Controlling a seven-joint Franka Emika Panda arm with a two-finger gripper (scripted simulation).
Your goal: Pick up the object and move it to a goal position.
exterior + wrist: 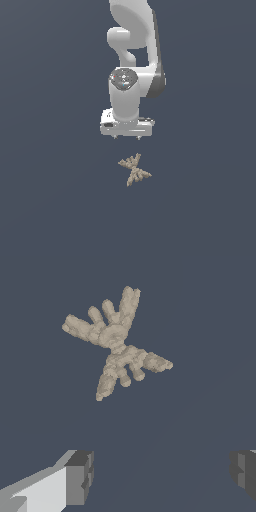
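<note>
1. The gripper (127,136) hangs on the white arm (135,50) over the dark floor (50,200). Its two fingers are spread wide apart and there is nothing between them. In the wrist view the gripper (160,471) shows one finger (80,476) at one side and the other at the far side, with only bare floor in the gap.

2. The object (134,170) lies flat on the floor, just below the gripper in the exterior view and a bit to that view's right. The gripper is not touching it. In the wrist view the object (116,341) sits away from the fingers, not between them yet.

3. It looks like a little tan star with bumpy arms. I think it is light, because it is small and thin. I think it is hard, not squishy, so it should keep its shape when squeezed.

4. The arms are rough and lumpy, so they may not slip much. But thin arms can twist or tip in the fingers.

5. The best place to hold it looks like the narrow middle, where the arms meet. The fingers can fit around that part.

6. No goal mark shows in either view.
</note>
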